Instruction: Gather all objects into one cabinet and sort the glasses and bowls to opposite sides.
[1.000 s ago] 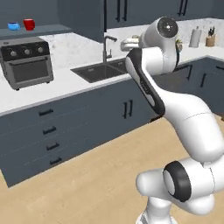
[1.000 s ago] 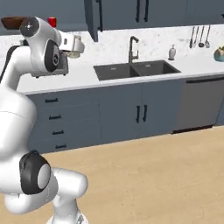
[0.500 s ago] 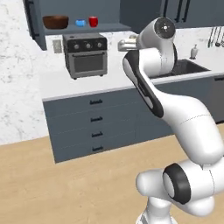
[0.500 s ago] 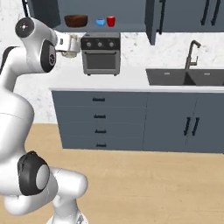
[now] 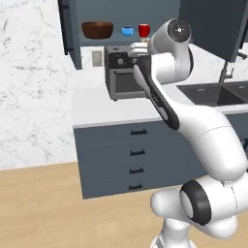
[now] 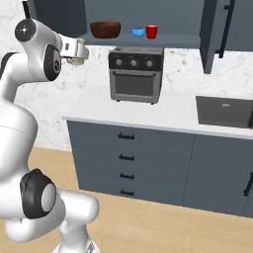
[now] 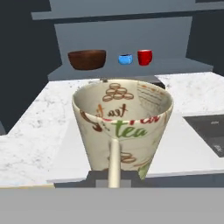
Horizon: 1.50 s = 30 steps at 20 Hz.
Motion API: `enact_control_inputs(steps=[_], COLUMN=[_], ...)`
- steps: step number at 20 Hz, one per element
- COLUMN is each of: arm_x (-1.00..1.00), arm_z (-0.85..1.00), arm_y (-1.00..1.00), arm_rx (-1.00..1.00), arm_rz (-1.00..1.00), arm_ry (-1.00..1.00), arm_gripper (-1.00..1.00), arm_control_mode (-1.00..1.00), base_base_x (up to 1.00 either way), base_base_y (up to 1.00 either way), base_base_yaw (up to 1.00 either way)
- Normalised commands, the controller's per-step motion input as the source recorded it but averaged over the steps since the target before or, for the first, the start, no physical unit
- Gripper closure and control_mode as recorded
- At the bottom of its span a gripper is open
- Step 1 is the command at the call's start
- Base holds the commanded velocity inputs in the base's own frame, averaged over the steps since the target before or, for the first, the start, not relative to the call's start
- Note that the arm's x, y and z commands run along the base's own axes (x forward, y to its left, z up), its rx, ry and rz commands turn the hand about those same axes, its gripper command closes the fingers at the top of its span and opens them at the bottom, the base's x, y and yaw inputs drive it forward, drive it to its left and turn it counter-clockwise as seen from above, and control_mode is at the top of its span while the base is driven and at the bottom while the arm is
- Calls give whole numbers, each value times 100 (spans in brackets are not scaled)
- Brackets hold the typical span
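Overhead, open cabinet (image 6: 148, 15), white counter (image 6: 163, 114), toaster oven (image 6: 135, 74), marble wall (image 5: 29, 82).

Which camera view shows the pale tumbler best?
The hand view: the tumbler sits close, open mouth and printed inside visible. In the right base view it is a small pale shape at the arm's end; in the left base view just a sliver beside the wrist.

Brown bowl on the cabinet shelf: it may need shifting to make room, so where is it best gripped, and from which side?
Probably by its rim. The brown bowl stands upright, wide and round-sided, too broad to span. Come from the open front, one finger inside the near wall. Its left is free; the blue bowl and red mug stand apart to its right. The gripper holds a printed tumbler, so that goes first.
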Motion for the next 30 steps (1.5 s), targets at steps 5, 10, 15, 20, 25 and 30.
enact_control_inputs(steps=[5,10,15,20,25,30], arm_x=[0,0,0,0,0,0], arm_z=[0,0,0,0,0,0], arm_y=[0,0,0,0,0,0], arm_rx=[0,0,0,0,0,0], arm_rz=[0,0,0,0,0,0], arm_ry=[0,0,0,0,0,0], arm_gripper=[100,100,100,100,100,100], arm_control_mode=[100,100,100,100,100,100], base_base_x=[100,99,98,98,30,0], base_base_y=[-71,-100,-67,10,13,0], base_base_yaw=[18,13,15,26,25,18])
